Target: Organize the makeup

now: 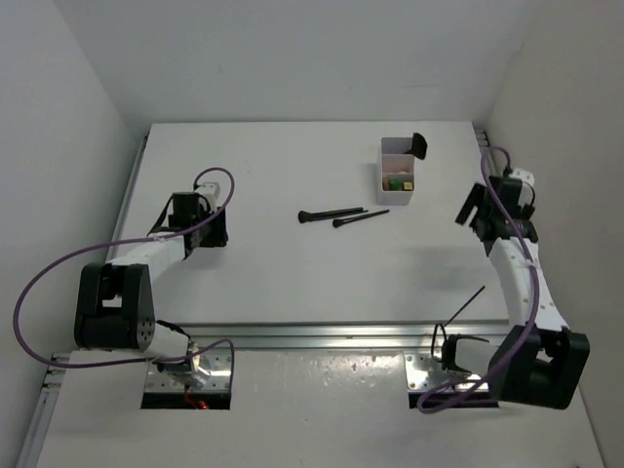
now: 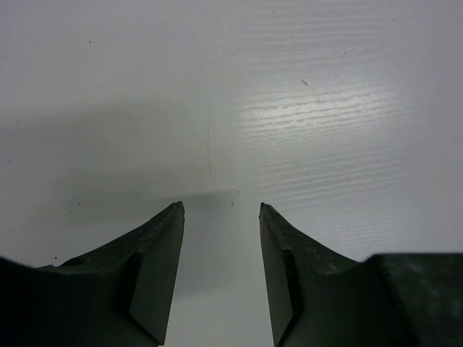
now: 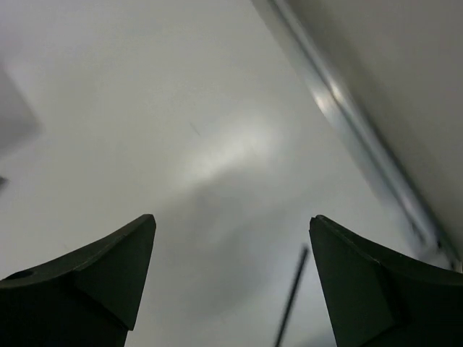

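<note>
Two thin black brushes [image 1: 331, 214] lie close together on the desk [image 1: 273, 166], left of the white compartment box [image 1: 395, 197] and slightly nearer the arms. A fan-headed brush [image 1: 419, 146] stands at the box's far right corner. Small green and gold-brown tubes [image 1: 393, 182] sit in its near compartment. The left tool [image 2: 221, 210], well left of the box, is half spread and empty. The right tool [image 3: 231, 220], right of the box, is spread wide, holding nothing.
</note>
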Robot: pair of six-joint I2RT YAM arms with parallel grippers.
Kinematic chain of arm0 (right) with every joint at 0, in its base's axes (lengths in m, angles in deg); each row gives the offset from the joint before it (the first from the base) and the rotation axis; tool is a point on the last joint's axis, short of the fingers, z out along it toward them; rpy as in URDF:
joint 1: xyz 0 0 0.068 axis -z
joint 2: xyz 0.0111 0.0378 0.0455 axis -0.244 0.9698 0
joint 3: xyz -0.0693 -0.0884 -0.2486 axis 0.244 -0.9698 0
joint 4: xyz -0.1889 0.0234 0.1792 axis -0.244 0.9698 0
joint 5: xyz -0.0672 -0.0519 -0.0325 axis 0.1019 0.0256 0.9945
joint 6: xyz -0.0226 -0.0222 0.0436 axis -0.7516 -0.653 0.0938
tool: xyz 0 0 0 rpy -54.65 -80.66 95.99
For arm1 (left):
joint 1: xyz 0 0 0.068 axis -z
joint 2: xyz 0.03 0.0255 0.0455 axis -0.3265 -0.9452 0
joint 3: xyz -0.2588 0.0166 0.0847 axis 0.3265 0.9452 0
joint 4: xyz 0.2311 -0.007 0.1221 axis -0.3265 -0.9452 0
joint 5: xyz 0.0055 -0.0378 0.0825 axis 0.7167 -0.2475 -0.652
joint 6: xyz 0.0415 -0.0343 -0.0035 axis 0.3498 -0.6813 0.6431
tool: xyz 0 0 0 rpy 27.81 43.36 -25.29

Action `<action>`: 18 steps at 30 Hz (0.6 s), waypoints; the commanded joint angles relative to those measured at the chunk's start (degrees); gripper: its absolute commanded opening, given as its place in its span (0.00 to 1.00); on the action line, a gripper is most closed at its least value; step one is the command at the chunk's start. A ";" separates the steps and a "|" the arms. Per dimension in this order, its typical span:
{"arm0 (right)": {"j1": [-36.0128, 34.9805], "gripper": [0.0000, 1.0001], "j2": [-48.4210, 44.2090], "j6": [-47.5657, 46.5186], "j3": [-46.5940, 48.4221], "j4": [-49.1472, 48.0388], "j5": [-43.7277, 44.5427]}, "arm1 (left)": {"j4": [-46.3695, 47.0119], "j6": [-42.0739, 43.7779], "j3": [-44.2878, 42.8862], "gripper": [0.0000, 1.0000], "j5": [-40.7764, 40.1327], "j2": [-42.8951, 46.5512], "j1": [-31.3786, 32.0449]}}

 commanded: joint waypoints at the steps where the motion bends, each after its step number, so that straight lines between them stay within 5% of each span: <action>1: 8.51 0.87 -1.06 9.99 -6.40 24.07 -4.95 | 0.23 2.50 -1.64 0.52 -0.19 -1.03 1.11; 6: 17.32 0.84 3.85 12.03 -5.46 31.98 -12.71 | 0.75 3.03 -1.64 0.52 -0.19 -1.56 1.64; 18: 17.96 0.63 18.27 10.97 -7.29 28.31 -15.44 | 3.83 3.56 0.21 0.53 -0.72 -1.57 2.17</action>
